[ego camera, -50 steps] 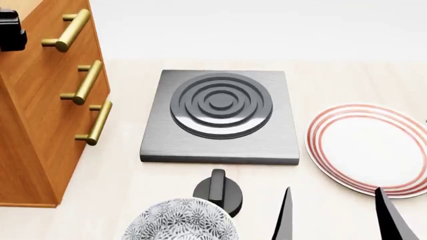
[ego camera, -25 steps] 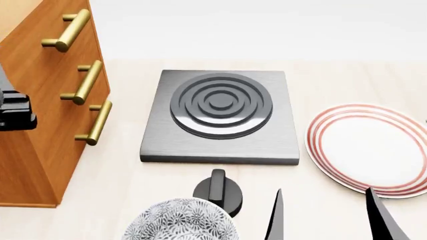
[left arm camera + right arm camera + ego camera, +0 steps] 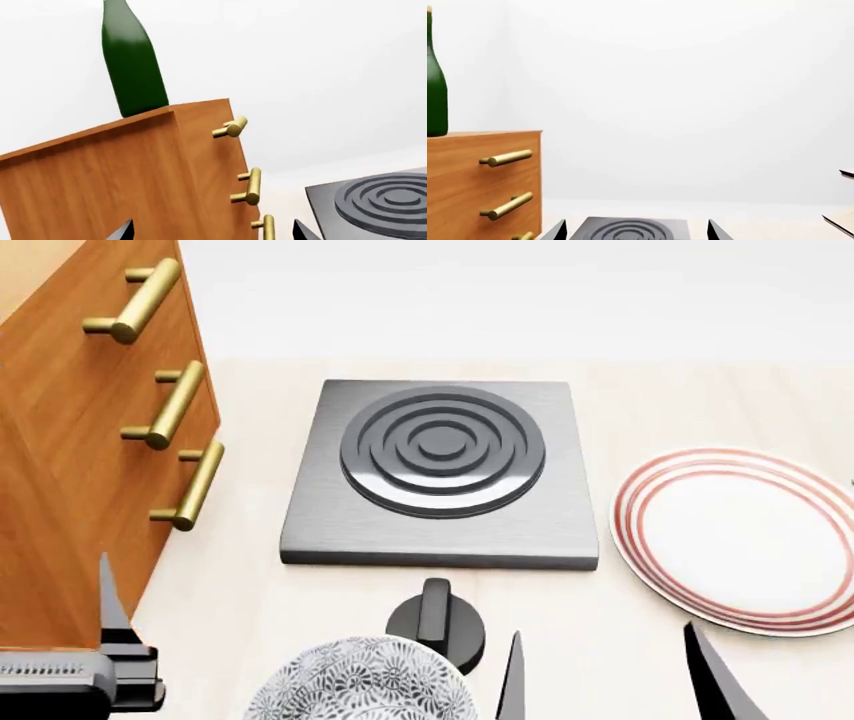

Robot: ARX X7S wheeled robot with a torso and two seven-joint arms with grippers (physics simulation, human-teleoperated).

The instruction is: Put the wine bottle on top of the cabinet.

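The dark green wine bottle stands upright on top of the reddish-brown cabinet, free of both grippers. Its top is cut off in both wrist views, and it also shows in the right wrist view. The cabinet with brass bar handles stands at the left of the head view; the bottle is out of that view. My left gripper is open and empty, low in front of the cabinet, with one finger showing. My right gripper is open and empty near the front edge, facing the hob.
A grey square hob with a dark ringed burner lies mid-table. A red-striped white plate lies at the right. A patterned bowl and a black knob-like object sit at the front centre, between my grippers.
My left gripper has dropped from beside the cabinet's top to low at the front left. My right gripper has shifted a little to the left.
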